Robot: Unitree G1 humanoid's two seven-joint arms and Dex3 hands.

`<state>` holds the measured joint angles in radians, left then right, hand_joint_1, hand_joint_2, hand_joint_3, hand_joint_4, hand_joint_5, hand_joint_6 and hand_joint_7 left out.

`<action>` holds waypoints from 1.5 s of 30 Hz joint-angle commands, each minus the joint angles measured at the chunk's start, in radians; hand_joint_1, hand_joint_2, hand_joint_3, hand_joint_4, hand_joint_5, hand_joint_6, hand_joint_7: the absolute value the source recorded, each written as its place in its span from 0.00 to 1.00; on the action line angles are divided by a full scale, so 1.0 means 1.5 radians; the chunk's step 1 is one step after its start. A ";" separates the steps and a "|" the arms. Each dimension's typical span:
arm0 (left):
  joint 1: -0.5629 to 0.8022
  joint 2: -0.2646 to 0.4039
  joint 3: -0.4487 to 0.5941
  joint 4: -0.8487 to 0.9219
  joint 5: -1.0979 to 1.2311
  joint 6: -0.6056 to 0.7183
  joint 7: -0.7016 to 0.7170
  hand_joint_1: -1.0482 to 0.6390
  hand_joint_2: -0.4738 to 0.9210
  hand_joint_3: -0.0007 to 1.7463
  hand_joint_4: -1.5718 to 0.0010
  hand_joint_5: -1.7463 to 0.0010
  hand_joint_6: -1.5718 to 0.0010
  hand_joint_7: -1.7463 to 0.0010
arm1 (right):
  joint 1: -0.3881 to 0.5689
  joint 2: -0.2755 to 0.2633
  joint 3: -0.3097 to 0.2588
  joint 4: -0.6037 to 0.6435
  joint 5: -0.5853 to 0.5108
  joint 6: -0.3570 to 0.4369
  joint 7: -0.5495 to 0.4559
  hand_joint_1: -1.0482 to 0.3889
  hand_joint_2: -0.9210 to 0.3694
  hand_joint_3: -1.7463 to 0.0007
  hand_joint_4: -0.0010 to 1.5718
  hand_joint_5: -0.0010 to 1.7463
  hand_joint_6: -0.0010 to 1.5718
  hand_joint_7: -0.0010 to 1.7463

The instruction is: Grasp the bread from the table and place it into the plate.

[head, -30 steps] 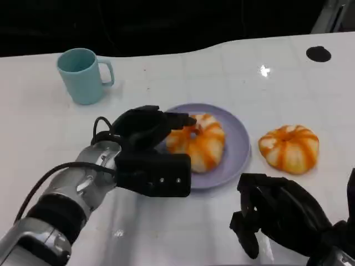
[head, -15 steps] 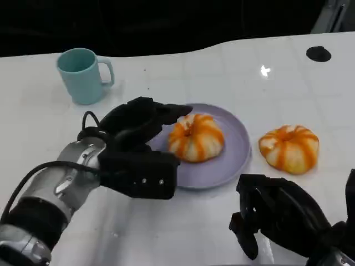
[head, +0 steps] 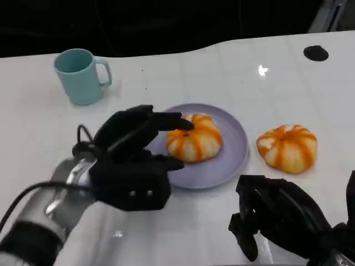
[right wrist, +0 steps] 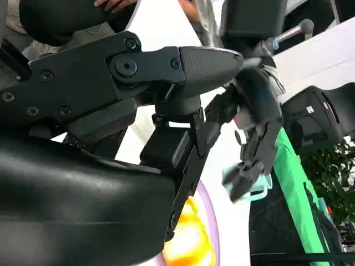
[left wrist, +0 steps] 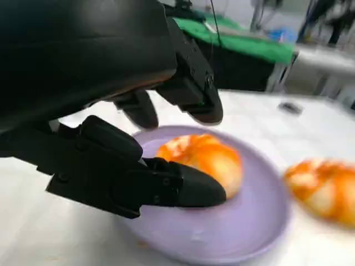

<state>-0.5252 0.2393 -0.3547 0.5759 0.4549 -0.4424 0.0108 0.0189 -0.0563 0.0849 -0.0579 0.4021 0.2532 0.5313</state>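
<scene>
Count on the tabletop (head: 183,66): two breads, one plate, one mug, one small black disc.

Bread no. 1 (head: 194,138) is lying inside the lilac plate (head: 233,149), a little toward the plate's left half; the plate is sitting near the tabletop's middle. Bread no. 2 (head: 287,147) is resting directly on the tabletop, just beside the plate's right rim, not touching it. The teal mug (head: 79,75) is standing upright toward the far left corner, handle pointing right. The black disc (head: 315,53) is lying near the far right edge.

My left robot hand (head: 135,149) is hovering at the plate's left rim, fingers apart and gripping nothing; in the left wrist view a fingertip is overlapping the bread's lower edge. One fingertip is overlapping the bread in the head view; I cannot tell whether it is touching.

My right robot hand (head: 277,219) is hanging near the front edge with its fingers curling inward, holding nothing.
</scene>
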 commanded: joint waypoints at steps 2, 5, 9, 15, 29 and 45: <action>0.115 -0.027 0.071 -0.101 -0.202 -0.024 -0.097 0.27 1.00 0.14 0.58 0.00 0.68 0.02 | 0.009 -0.007 -0.001 -0.016 -0.006 0.000 -0.011 0.09 0.00 0.78 0.82 0.91 0.71 0.87; 0.194 -0.037 0.093 -0.206 -0.295 0.026 -0.150 0.27 1.00 0.17 0.53 0.00 0.67 0.00 | 0.008 -0.008 -0.001 -0.017 -0.006 0.002 -0.010 0.09 0.00 0.78 0.82 0.91 0.71 0.87; 0.288 -0.045 0.107 -0.346 -0.379 0.125 -0.189 0.24 1.00 0.18 0.51 0.00 0.66 0.00 | 0.008 -0.007 0.000 -0.016 -0.009 0.001 -0.011 0.09 0.00 0.77 0.82 0.92 0.70 0.87; 0.406 -0.081 0.118 -0.461 -0.507 0.216 -0.222 0.27 1.00 0.20 0.44 0.00 0.60 0.00 | 0.009 -0.009 -0.003 -0.020 -0.001 0.004 -0.003 0.09 0.00 0.78 0.81 0.91 0.69 0.87; 0.487 -0.095 0.139 -0.487 -0.559 0.294 -0.261 0.24 1.00 0.16 0.40 0.00 0.53 0.00 | 0.011 -0.009 -0.007 -0.035 0.002 0.016 -0.006 0.09 0.00 0.79 0.81 0.93 0.70 0.88; 0.433 -0.118 0.179 -0.386 -0.564 0.293 -0.323 0.23 1.00 0.13 0.40 0.00 0.53 0.00 | -0.016 -0.006 -0.014 0.014 0.001 -0.019 0.000 0.08 0.00 0.78 0.82 0.92 0.70 0.88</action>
<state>0.1280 0.0573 -0.0971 -0.0105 -0.3956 0.0096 -0.4596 -0.0020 -0.0589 0.0804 -0.0464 0.4041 0.2429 0.5284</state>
